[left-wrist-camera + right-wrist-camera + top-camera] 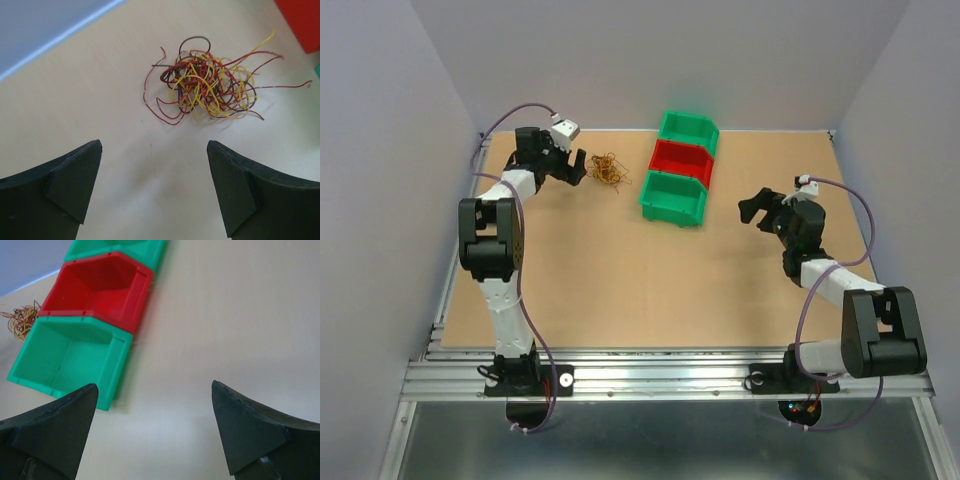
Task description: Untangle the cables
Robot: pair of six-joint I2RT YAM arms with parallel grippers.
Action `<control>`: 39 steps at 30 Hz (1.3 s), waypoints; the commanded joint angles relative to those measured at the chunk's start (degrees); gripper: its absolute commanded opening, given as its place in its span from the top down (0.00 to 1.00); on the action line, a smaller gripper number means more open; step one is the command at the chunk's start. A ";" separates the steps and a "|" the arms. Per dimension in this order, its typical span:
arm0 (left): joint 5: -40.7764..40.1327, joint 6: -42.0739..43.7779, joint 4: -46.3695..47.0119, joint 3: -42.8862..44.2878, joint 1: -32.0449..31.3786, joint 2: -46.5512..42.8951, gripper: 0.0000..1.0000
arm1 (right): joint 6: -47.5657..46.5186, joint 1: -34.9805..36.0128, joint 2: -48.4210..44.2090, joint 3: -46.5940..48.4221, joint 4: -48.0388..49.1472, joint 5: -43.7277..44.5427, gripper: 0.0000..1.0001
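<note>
Pale lilac-grey walls point(380, 150) shut in the tan, matt table point(620, 290) on its left, far and right sides. Close to the far-left corner, the black two-fingered left gripper point(154, 147) hovers with its jaws spread wide and nothing between them. It is aimed at the cables point(207, 85), a small knotted clump of hair-thin red, yellow and brown wires. The clump lies on the table just beyond the fingertips, near the far edge.

Right of the clump is a row of three open plastic bins: a far green bin point(688, 128), a middle red bin point(680, 158) and a near green bin point(674, 196). All three look empty. Well apart from them, towards the right edge, the black right gripper point(155, 387) is likewise fully open and holds nothing.

The likely trouble is a pinch into the thick of the knot. That would lift the whole clump as one, or pull its loops tighter. A single strand may also slip out from between the broad fingers. Stray ends reach towards the red bin and could snag on its rim.

Room is tight by the far-left corner and its walls. The middle of the table and its near edge offer wide bare space for drawing strands out
</note>
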 commanded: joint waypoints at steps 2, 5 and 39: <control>4.53 0.47 -9.60 7.72 0.19 3.71 0.01 | 2.92 0.07 -0.74 1.32 -3.85 -0.96 0.00; 3.99 0.73 -9.69 9.66 -0.87 5.20 0.01 | 2.57 -0.02 -0.75 1.14 -3.76 -0.95 0.00; 10.04 7.49 -16.63 -24.95 -8.26 -37.83 1.00 | -9.03 21.67 6.28 7.64 -2.35 -12.21 0.14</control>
